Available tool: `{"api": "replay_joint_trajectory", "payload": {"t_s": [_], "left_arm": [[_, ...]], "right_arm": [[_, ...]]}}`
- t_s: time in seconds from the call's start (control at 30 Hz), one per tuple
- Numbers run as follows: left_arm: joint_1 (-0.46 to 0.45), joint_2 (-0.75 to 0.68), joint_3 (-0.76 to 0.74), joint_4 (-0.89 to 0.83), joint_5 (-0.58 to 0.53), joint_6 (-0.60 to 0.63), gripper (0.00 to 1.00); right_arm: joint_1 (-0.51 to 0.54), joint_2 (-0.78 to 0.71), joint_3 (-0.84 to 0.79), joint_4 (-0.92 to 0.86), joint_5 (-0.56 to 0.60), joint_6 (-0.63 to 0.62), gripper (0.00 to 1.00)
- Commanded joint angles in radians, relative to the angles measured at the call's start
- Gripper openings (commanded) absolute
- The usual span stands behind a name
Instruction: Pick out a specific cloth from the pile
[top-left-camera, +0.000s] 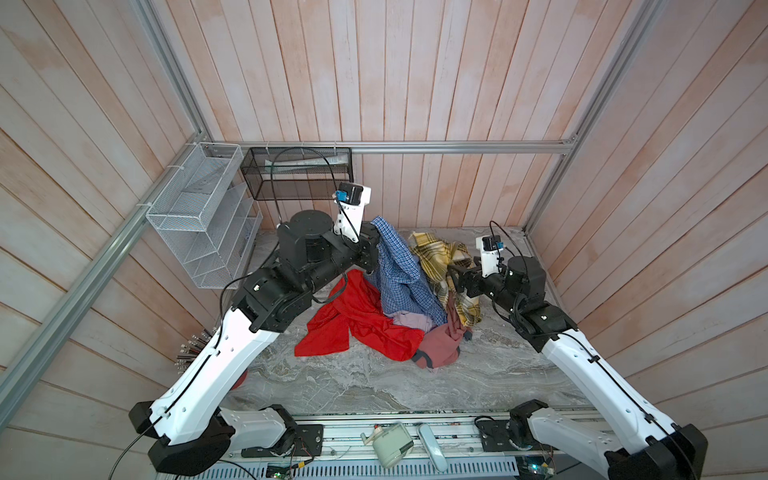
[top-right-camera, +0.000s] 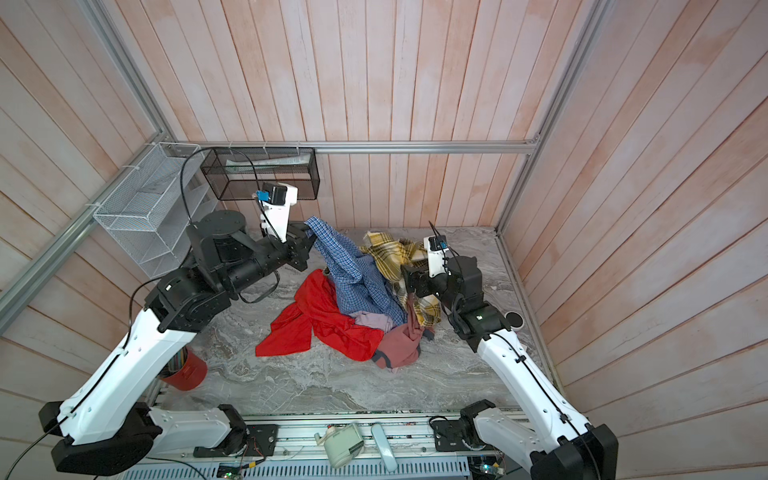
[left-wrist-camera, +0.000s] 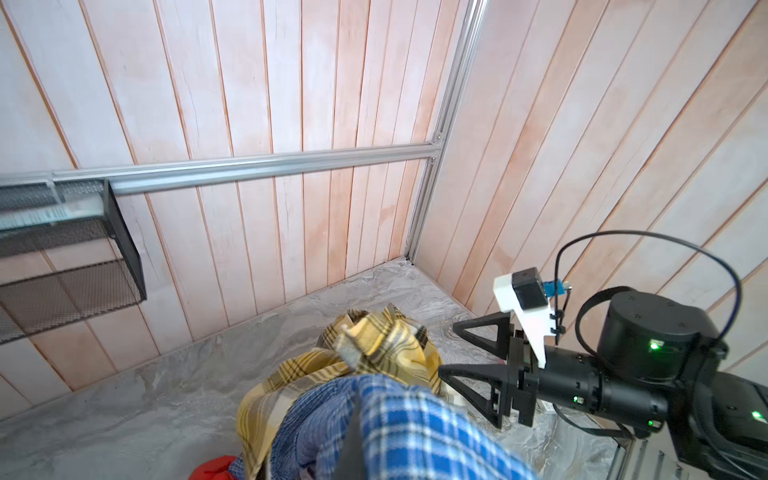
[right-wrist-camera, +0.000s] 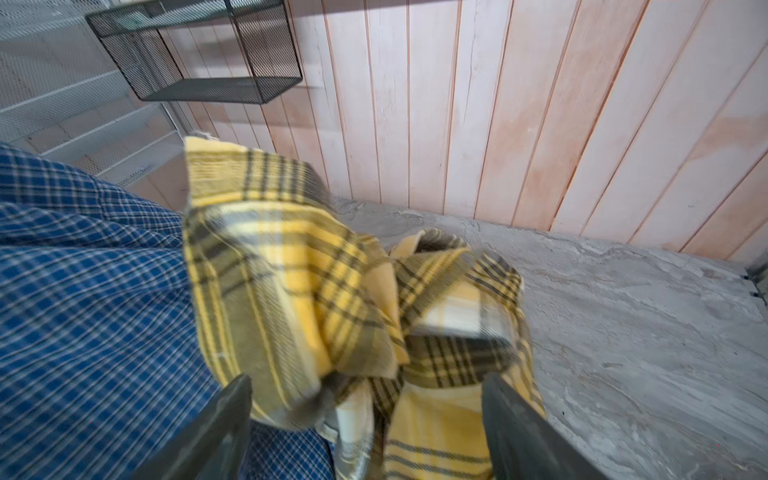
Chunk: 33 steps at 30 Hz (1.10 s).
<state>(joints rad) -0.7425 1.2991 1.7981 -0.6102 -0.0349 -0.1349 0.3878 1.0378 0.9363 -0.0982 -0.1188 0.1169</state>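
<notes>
Step in hand: the lift-out. The left gripper (top-left-camera: 375, 237) had its fingers clenched on an upper edge of the cloth (top-left-camera: 399, 274), the blue checked one. It was raised above the table (top-left-camera: 332, 386) at the back left of the pile (top-left-camera: 395, 309). In both top views the cloth hung from that grip as a long drape. Its lower part lay on the heap, over the red cloth (top-left-camera: 357, 320) and against the yellow plaid cloth (top-left-camera: 436, 257), so it was only partly freed.

The left wrist view showed blue check (left-wrist-camera: 415, 432) bunched right at a dark finger. That fits a real grasp, not just a snag.

The right gripper (left-wrist-camera: 449, 351) had its fingers spread wide and held nothing that I could see. It was well above the table at the right side of the pile. In its own wrist view the yellow plaid (right-wrist-camera: 291, 270) filled the space ahead of the open fingers. Contact could not be told. A strip of the dusty pink cloth (top-right-camera: 399, 345) rose close under that gripper in a top view, touching or not unclear.

Next move, my guess: raise the left arm further and draw it away from the heap until the tail clears. The right gripper could press down on the plaid or the red cloth so neither gets dragged along. The fabric looked thin, so a slow pull would suit. Risk: the tail might hook the plaid.
</notes>
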Motion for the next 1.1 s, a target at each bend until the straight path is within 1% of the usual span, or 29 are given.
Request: {"api": "replay_joint_trajectory", "payload": {"t_s": [0.0,0.2,0.37,0.53,0.7,0.77,0.83,0.93,1.07], "left_arm": [[-0.003,0.025,0.112,-0.047,-0.017,0.051,0.0],[-0.003,0.082,0.287,-0.031,-0.008,0.116,0.0],[-0.003,0.152,0.432,-0.035,0.004,0.14,0.0],[-0.003,0.199,0.519,-0.048,-0.002,0.156,0.0],[-0.003,0.211,0.567,0.02,0.024,0.16,0.0],[-0.003,0.232,0.609,0.039,0.042,0.166,0.0],[-0.003,0.261,0.658,0.045,0.068,0.17,0.0],[-0.003,0.307,0.745,0.062,0.092,0.185,0.0],[-0.004,0.327,0.776,0.148,0.131,0.198,0.0]], "right_arm": [[0.004,-0.009,0.042,0.011,-0.045,-0.019,0.87],[0.005,0.032,0.063,0.02,-0.097,-0.032,0.88],[0.005,0.059,0.046,0.03,-0.102,-0.042,0.88],[0.005,0.08,0.012,0.031,-0.096,-0.049,0.88],[0.004,0.069,-0.009,0.049,-0.104,-0.039,0.88],[0.004,0.064,-0.006,0.049,-0.112,-0.036,0.89],[0.005,0.055,-0.002,0.051,-0.13,-0.036,0.9],[0.006,0.025,-0.008,0.068,-0.174,-0.043,0.94],[0.006,-0.013,-0.016,0.109,-0.255,-0.043,0.98]]}}
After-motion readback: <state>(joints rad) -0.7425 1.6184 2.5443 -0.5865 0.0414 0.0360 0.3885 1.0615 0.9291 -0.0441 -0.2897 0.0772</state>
